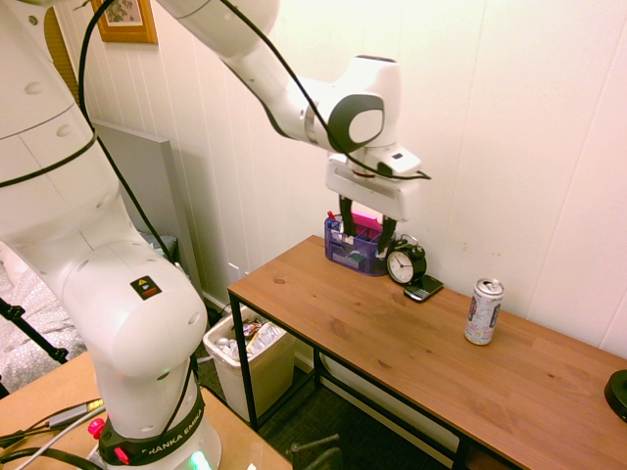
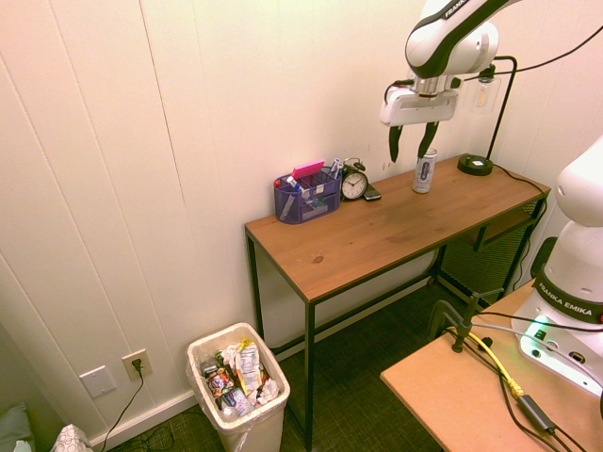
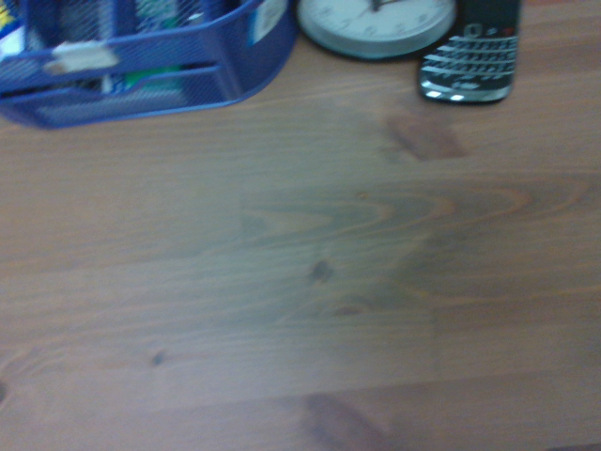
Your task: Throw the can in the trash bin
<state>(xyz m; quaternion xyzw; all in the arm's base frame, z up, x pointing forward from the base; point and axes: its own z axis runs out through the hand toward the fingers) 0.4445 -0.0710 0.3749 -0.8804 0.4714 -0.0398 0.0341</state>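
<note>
Up high above the wooden table [image 1: 411, 343], white arm reaching over from the stand side, gripper [image 1: 366, 227] hanging in the air with dark fingers [image 2: 395, 144] spread apart and holding nothing. Below, long brown tabletop on a black frame, pushed against the pale panelled wall. Down on the floor at the table's end, trash bin [image 2: 237, 400], beige-white, rectangular, stuffed with wrappers and other rubbish; tucked partly under the table's edge in the first exterior view [image 1: 251, 360], well apart from everything on the top. Along the wall side of the table, blue mesh desk organiser [image 1: 357, 245] crammed with pens and something pink, sitting right behind the gripper in the first exterior view; in the wrist view [image 3: 131, 56] close and blurred. Just beside it, black alarm clock [image 1: 406, 262], white face, twin bells on top. Further along, the can [image 1: 483, 311], silver-white, upright, standing alone on the tabletop, near the wall, clear of the clock; partly hidden behind one finger in the second exterior view [image 2: 424, 172]. Past the can, black lamp base [image 2: 475, 165] at the far end. Smallest of all, dark keypad phone [image 3: 471, 52] lying flat just beside the clock.
</note>
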